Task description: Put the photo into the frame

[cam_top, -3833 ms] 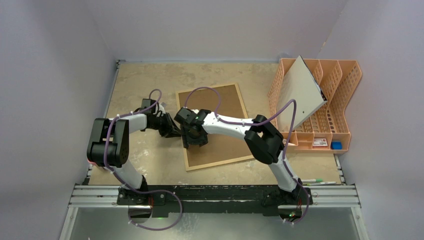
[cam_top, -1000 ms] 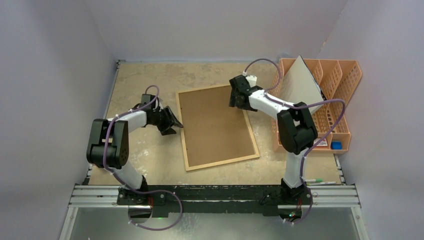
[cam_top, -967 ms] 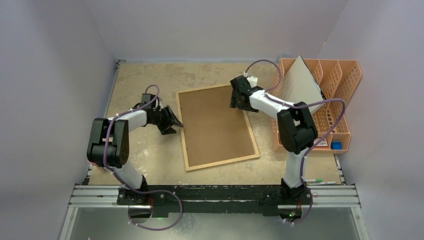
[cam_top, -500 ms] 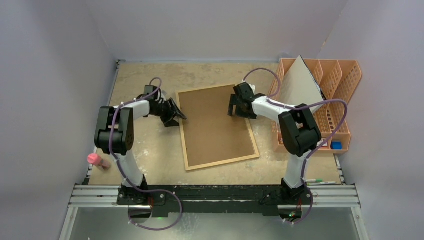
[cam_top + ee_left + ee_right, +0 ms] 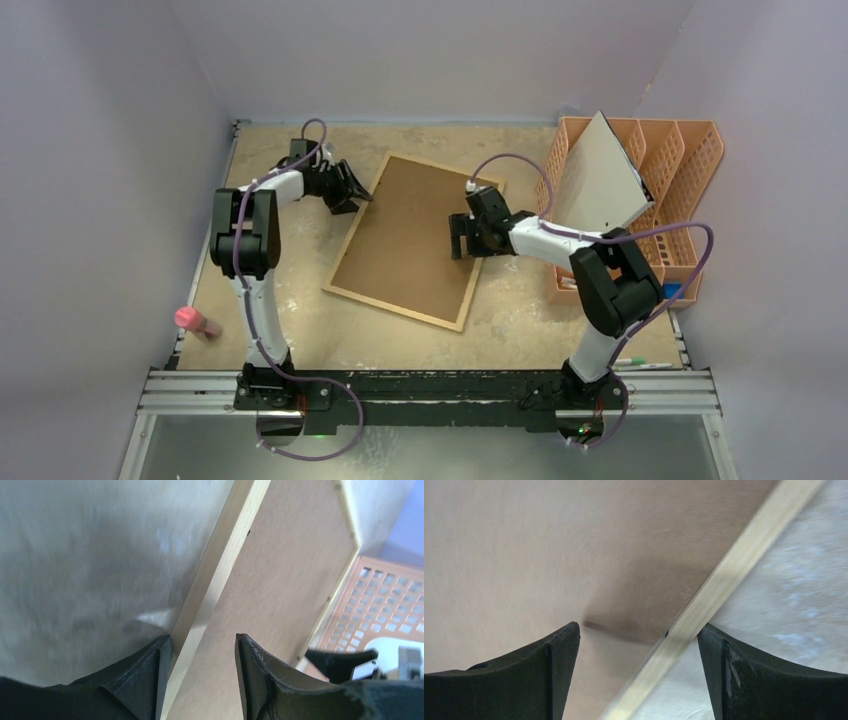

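Note:
The frame (image 5: 405,245) lies flat on the table with its brown fibreboard back up, turned at a slant. My left gripper (image 5: 352,190) is at its far left corner. In the left wrist view the gripper (image 5: 202,640) is open and its fingers straddle the light-wood rail (image 5: 220,575). My right gripper (image 5: 460,238) is at the frame's right edge. In the right wrist view that gripper (image 5: 639,630) is open wide across the rail (image 5: 724,575), over the brown back (image 5: 524,555). The photo is out of view.
An orange plastic file rack (image 5: 680,200) stands at the right, with a grey-white board (image 5: 600,180) leaning in it. A pink object (image 5: 195,321) lies at the table's left edge. Pens (image 5: 630,362) lie at the near right.
The frame has turned clockwise, its near end swinging left. My left gripper moved farther back with the corner. My right gripper moved nearer and left along the right edge.

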You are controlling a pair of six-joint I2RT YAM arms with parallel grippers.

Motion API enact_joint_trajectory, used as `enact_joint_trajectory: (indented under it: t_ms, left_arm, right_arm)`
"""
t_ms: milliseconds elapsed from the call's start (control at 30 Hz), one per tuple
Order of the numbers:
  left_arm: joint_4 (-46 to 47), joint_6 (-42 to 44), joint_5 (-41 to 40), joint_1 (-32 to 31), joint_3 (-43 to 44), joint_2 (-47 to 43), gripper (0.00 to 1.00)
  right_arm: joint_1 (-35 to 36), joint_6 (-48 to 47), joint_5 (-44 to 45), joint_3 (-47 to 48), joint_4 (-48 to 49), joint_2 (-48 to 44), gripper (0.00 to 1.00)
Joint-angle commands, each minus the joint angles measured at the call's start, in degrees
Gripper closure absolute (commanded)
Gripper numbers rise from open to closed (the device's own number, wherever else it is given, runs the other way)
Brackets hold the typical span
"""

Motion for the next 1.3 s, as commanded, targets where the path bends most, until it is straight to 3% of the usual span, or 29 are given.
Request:
enact_joint_trajectory:
  t_ms: [0,400,600,800,933,1100,1267]
  left_arm:
    - [2.10,1.47,6.47,-2.91,5.00,6.49,0.49]
    - [8.45,-1.90,9.18,-5.08,9.69,11.95,0.49]
    - [0.75,1.39,5.89,-4.70,18.94,10.42,0.47]
    - [-3.38,1.40,1.63,-1.57,21.56,4.15,0.42]
    - [-4.79,-0.45,-1.82,1.83,16.68,-3.09,0.39]
    - [-11.48,1.20,-12.82,3.98,7.72,-14.98,0.38]
    - [-15.26,0.58,-21.96,5.21,-6.83,-25.90,0.41]
  right_arm:
    - [9.97,1.80,-16.43,-1.95,4.25,1.39,0.13]
    - [18.06,4.94,-12.72,-0.76,-1.16,-0.72,0.12]
    - [18.12,6.25,0.29,2.07,-11.34,-5.94,0.11]
    - [18.14,6.25,5.23,7.78,-15.64,-8.83,0.11]
    - [18.65,5.71,5.51,12.67,-13.82,-5.07,0.12]
    - [22.27,3.53,7.96,24.06,-14.92,4.83,0.10]
    - [26.62,0.00,7.96,34.62,-16.09,14.53,0.08]
